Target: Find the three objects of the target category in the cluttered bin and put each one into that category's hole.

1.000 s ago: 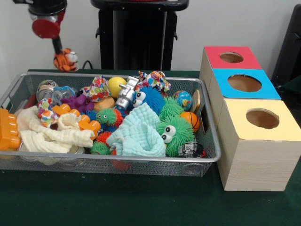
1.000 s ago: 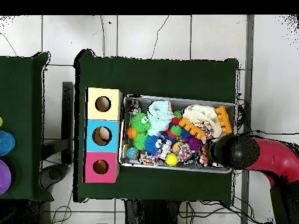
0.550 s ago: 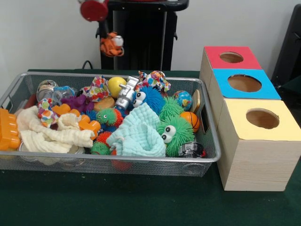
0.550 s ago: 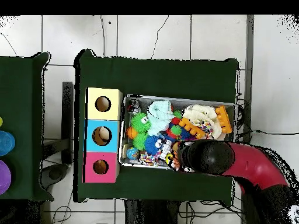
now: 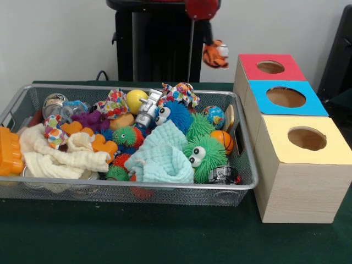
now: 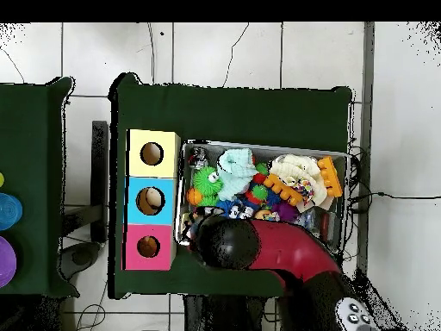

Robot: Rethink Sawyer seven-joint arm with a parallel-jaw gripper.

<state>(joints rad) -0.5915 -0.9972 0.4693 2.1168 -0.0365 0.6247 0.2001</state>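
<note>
A: While the gripper point(image 5: 212, 48) hangs high over the far right corner of the wire bin point(image 5: 33, 190), what is entered as its load?

B: Item: small orange-and-black striped tiger toy point(image 5: 215, 55), with a white face patch. Fingers closed on it from above; the toy dangles below them, clear of the bin's contents.

A: Position against the boxes?

B: Toy lies just left of the red-topped box point(image 5: 250, 69), at about the height of its lid. That box's hole point(image 5: 270, 67) sits to the right of the toy and a little lower. Blue-topped box point(image 5: 264, 102) next nearer, yellow-topped box point(image 5: 286, 148) nearest.

A: Long axis of the toy?

B: Roughly level, left to right, as far as the front view shows. Overhead, the arm point(image 6: 258, 250) covers it; no entry.

A: Which hole is the target?

B: By judgement only, the red one, being closest. The coming move turns on carrying the toy rightward until it stands over that opening.

A: Changes against the earlier record?

B: Half a second back the toy hung over the bin's far middle; a second back, over its far left end. It has travelled right across the bin. Bin contents unchanged.
</note>
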